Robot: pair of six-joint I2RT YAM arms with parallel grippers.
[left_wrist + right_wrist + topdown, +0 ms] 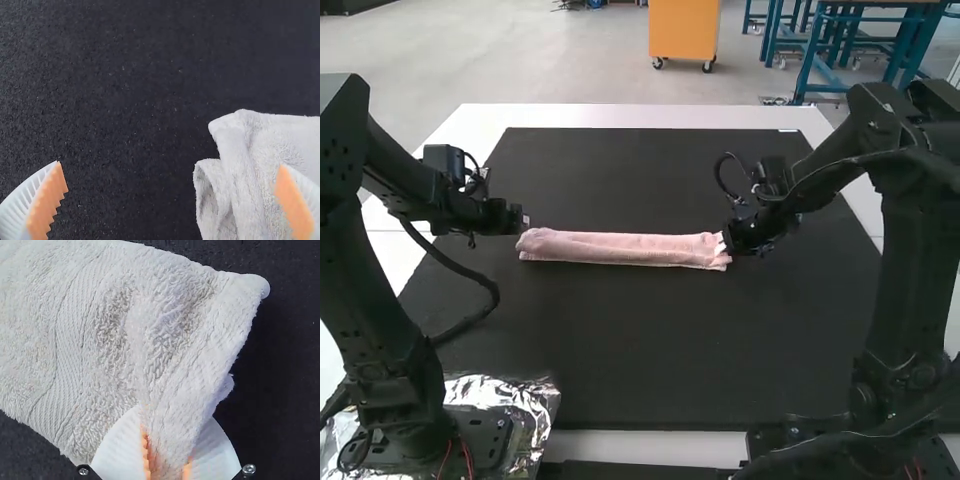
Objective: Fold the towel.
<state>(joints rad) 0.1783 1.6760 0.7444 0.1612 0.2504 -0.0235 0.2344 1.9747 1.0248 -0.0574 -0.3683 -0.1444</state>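
Though wide, left pincer (525, 219) at towel's (620, 249) end (right pincer (727, 242) snug round the other).

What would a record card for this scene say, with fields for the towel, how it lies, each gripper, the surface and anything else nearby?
Towel: pink towel
Lie: long narrow strip running left to right, layers folded at its left end
Left gripper: open at the left end, one finger over cloth, the other over bare mat
Right gripper: closed on a pinch of cloth at the right end
Surface: black mat on white table
Nearby: crumpled foil around the left arm's base
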